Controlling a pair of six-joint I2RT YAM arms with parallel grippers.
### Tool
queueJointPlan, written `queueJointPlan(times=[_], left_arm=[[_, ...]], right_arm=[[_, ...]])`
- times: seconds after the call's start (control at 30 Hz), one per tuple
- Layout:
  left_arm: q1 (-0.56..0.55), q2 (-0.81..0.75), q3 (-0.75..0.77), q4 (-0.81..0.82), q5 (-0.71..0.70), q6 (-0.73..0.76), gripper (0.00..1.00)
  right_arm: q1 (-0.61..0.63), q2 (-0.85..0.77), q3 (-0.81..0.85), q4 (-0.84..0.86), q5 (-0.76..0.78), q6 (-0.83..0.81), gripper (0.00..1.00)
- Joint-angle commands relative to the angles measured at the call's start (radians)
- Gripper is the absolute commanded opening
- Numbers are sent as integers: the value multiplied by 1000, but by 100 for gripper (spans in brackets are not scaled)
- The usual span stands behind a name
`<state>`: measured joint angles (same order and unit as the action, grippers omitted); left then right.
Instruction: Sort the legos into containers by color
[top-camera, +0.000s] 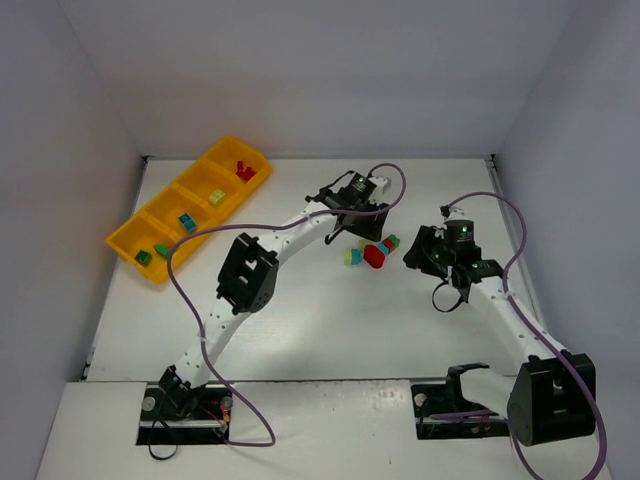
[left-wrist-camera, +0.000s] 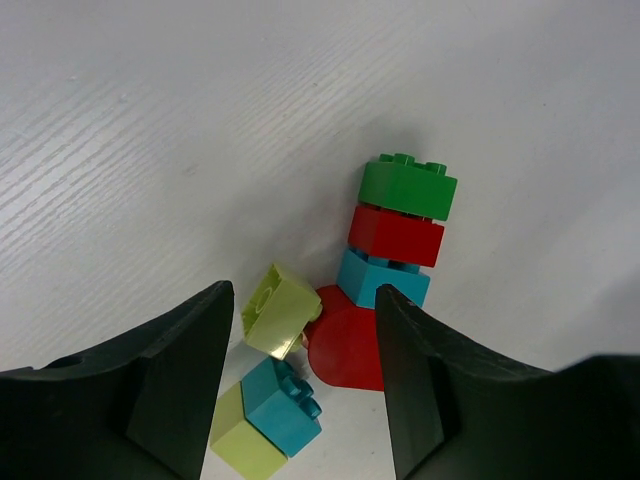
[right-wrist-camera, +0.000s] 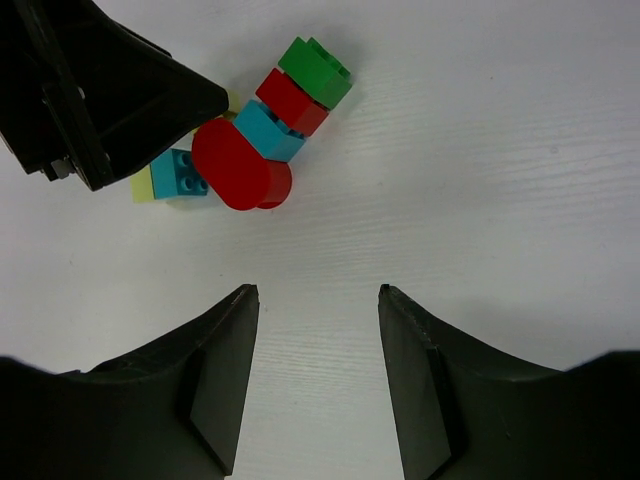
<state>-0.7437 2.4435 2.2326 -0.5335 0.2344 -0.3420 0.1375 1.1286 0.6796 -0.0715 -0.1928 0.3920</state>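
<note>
The left gripper (left-wrist-camera: 305, 295) hangs with jaws spread and empty, straddling a tilted yellow-green brick (left-wrist-camera: 278, 308) at lower centre. Green, red and blue bricks lie just beyond, up-right. The right gripper (right-wrist-camera: 317, 295), likewise spread and empty, sits farther off. The tray (top-camera: 170, 190) lies upper left.

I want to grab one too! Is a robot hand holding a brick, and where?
No. Both the left gripper and right gripper are open, gripping nothing.

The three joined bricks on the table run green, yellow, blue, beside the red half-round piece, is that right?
No. The middle brick is red, not yellow; the left wrist view shows green brick, red, blue brick, beside the red half-round piece.
</note>
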Motion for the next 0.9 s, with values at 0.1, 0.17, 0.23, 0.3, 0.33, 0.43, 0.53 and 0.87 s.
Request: queueJointPlan(times=[0.1,0.17,0.23,0.3,0.33,0.43,0.53,0.87], left_arm=[[-19,2,-7,67,-26,-22,52],[-19,11,-4,50,-46,-23,52],[-19,9,-20,53,-63,-20,52],[-19,3,-36,56,-70,-20,51],[-19,0,-47,58,-76,-20,51],[-17,-8,-65,56,-84,-19,44],[-17,-17,-77,55,-86,-15,41],[-2,-95,-179,52,-109,12,41]], right_arm=[[-26,-27,-12,32,-19,-8,48],[-29,-26,-14,32,-22,-8,48],[-29,-26,-15,32,-23,-10,48],[-30,-32,-20,32,-25,-8,48],[-30,-32,-23,33,-23,-8,48],[-32,-38,-31,32,-30,-5,48],[-32,-44,-35,35,-30,-5,48],[-36,-49,-46,39,-33,-5,48]])
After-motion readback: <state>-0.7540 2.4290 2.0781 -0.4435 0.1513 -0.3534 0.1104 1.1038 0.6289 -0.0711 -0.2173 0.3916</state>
